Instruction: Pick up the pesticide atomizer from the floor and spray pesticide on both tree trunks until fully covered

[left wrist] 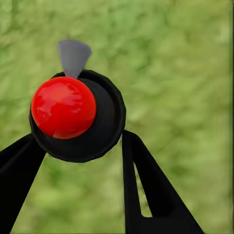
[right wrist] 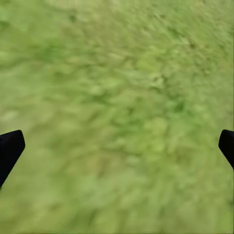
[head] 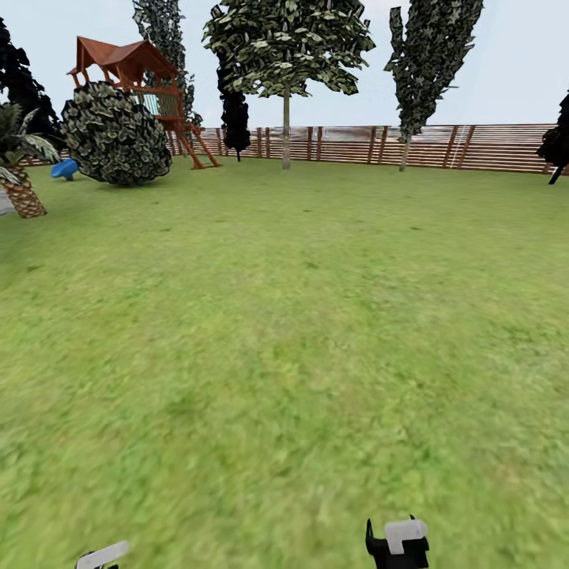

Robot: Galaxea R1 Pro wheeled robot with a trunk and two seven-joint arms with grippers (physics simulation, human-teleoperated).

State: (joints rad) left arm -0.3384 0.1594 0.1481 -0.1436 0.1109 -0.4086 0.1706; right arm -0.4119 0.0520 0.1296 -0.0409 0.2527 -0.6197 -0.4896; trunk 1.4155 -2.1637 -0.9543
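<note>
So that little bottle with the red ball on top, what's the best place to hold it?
By the round dark body, below the red top. The left gripper has the pesticide atomizer that way: one black finger against each side of the body, coming in from the sides. That leaves the grey nozzle uncovered, free to spray. Its lower body is hidden.

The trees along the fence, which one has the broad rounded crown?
The middle tree, with a pale bare trunk, standing left of the narrow tall tree.
</note>
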